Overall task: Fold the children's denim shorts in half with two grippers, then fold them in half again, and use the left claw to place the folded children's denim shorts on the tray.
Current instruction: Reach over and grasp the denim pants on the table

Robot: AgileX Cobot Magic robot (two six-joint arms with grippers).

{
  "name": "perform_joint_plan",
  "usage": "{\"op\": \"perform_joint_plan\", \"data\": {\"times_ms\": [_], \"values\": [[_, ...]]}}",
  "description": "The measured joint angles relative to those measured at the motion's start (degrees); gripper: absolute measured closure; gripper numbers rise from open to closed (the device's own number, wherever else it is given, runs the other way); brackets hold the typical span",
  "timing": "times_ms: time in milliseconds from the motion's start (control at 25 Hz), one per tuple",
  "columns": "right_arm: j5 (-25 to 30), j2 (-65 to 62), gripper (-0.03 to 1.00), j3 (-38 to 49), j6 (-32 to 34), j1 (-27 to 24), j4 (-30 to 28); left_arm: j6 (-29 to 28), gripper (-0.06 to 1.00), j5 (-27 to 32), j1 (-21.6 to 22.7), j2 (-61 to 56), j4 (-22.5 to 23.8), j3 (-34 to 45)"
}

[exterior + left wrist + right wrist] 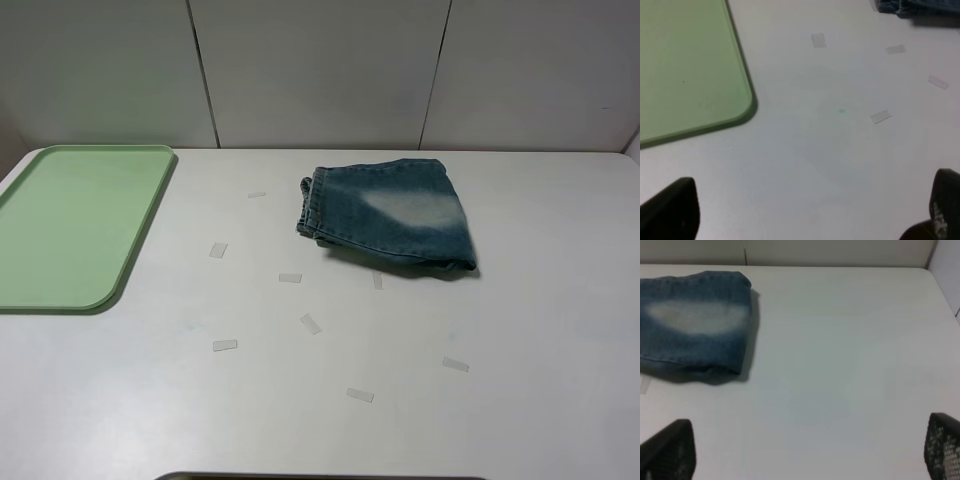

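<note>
The children's denim shorts [390, 215] lie folded on the white table right of centre, waistband to the left and a faded patch on top. They also show in the right wrist view [695, 320] and at the edge of the left wrist view [920, 6]. The pale green tray [70, 225] lies bare at the far left and shows in the left wrist view [685, 70]. Neither arm appears in the high view. My left gripper [807, 215] is open and empty over bare table near the tray's corner. My right gripper [805, 450] is open and empty, to the right of the shorts.
Several small strips of clear tape [218, 250] lie scattered on the table between the tray and the shorts and in front of them [880, 116]. A grey panelled wall [320, 70] stands behind the table. A dark edge [320, 477] shows at the front.
</note>
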Motion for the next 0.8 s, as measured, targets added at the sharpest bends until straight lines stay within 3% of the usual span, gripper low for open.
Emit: {"op": "perform_joint_plan", "data": {"times_ms": [600, 800], "values": [[0.0, 0.0, 0.27, 0.0, 0.0, 0.0, -0.1, -1.8, 0.04, -0.6, 0.0, 0.1, -1.9, -0.1], [0.0, 0.0, 0.27, 0.0, 0.0, 0.0, -0.1, -4.3, 0.05, -7.4, 0.0, 8.3, -7.2, -0.7]]}}
